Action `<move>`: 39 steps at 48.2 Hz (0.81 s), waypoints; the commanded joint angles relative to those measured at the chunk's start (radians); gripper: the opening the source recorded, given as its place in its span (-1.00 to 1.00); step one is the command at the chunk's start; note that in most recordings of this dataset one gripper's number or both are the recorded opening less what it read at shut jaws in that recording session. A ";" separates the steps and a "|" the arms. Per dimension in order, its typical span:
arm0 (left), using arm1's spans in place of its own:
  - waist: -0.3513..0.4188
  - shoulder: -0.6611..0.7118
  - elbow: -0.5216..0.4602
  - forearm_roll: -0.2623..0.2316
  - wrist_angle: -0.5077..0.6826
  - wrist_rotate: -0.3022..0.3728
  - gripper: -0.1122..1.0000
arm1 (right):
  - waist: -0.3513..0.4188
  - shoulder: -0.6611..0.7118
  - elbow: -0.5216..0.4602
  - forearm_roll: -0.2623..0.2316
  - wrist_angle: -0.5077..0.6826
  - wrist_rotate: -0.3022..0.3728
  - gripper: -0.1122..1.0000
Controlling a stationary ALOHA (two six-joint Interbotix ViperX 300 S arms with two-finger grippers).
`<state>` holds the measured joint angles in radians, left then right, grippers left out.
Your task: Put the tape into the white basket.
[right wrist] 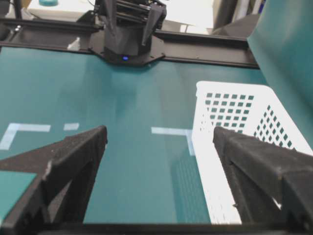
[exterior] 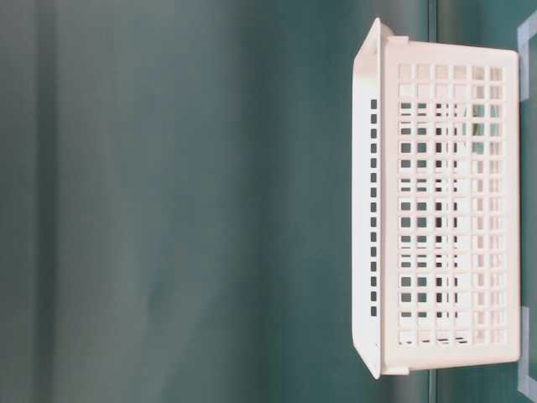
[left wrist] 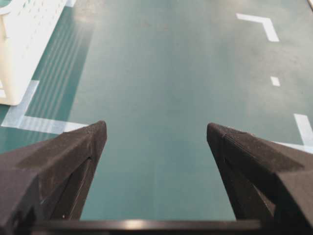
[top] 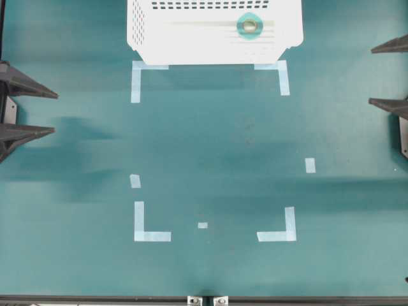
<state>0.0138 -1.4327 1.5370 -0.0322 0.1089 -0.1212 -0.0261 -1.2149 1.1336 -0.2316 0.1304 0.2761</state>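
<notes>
Overhead exterior view: the small round roll of light teal-green tape (top: 249,26) with a pale hollow core lies flat on the floor of the large white rectangular plastic basket (top: 153,35) with slotted walls, towards its right side. The basket stands at the far edge of the teal bench (top: 217,146), just beyond two flat pale-blue tape corner marks (top: 136,80). The left gripper (top: 52,113) sits at the left edge, its black fingers (top: 29,87) spread wide with nothing between them. The right gripper (top: 372,75) sits at the right edge, fingers likewise parted and empty. Both are well apart from the basket. In the right wrist view the basket's perforated wall (right wrist: 230,110) shows just beyond the right finger (right wrist: 259,156), and the other arm's black base (right wrist: 128,46) stands across the bench.
</notes>
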 commanded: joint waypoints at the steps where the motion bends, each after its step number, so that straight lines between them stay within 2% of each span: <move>1: 0.005 0.008 -0.011 0.003 -0.009 0.002 0.42 | 0.002 -0.026 0.011 -0.002 0.002 0.002 0.96; 23: 0.005 0.008 -0.011 0.003 -0.009 0.002 0.42 | 0.002 -0.078 0.158 0.000 0.008 0.003 0.96; 39: 0.005 0.008 -0.011 0.003 -0.009 0.002 0.42 | 0.002 -0.052 0.255 0.000 0.011 0.057 0.96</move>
<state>0.0153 -1.4343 1.5370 -0.0322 0.1089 -0.1212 -0.0261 -1.2870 1.3883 -0.2332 0.1473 0.3252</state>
